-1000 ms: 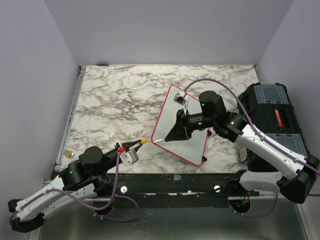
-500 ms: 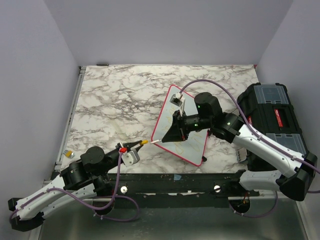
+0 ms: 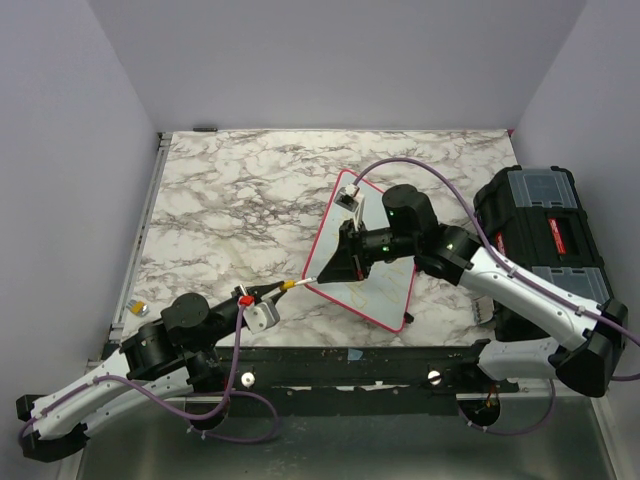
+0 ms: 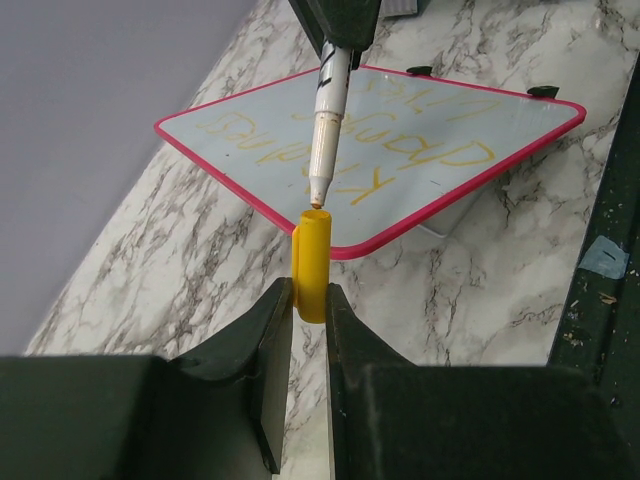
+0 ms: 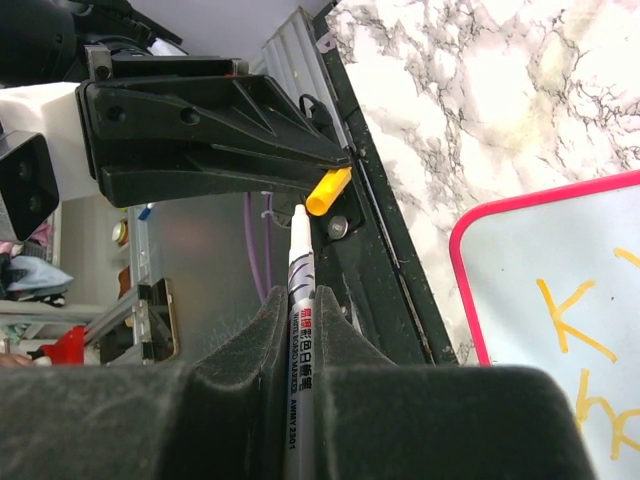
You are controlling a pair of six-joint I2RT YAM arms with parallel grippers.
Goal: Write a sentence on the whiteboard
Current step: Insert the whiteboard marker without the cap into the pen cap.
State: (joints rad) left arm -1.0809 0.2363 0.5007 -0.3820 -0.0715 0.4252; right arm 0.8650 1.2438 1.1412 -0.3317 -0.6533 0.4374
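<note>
Top external view alone gives the whole layout. The whiteboard [image 3: 388,288] lies on the marble table [image 3: 230,200], right of centre and turned like a diamond, with a black toolbox [image 3: 545,225] off the table's right edge. The left arm lies low along the near left edge, its forearm angled up and to the right, and the left gripper [image 3: 272,291] stops just short of the board's left corner. The right arm rises from its base at the near right and its forearm runs leftward over the board. Its wrist is bent down, so the right gripper [image 3: 328,272] points at that same corner. From here the 2 grippers' loads are only specks.

The left wrist view makes them plain. The left gripper's 2 fingers are clamped on a yellow cap [image 4: 312,265] held nearly level with its open mouth toward the right gripper. The white marker [image 4: 328,130] comes in nearly level from the right with its tip right at that mouth; whether it is inside I cannot tell. Behind it the sentence [image 4: 340,150] shows as 3 lines of yellow letters, upside down from this side.

The right wrist view shows the right gripper pinched tight around the marker's barrel, the cap just past the tip, and only the board's corner with a few yellow strokes.
</note>
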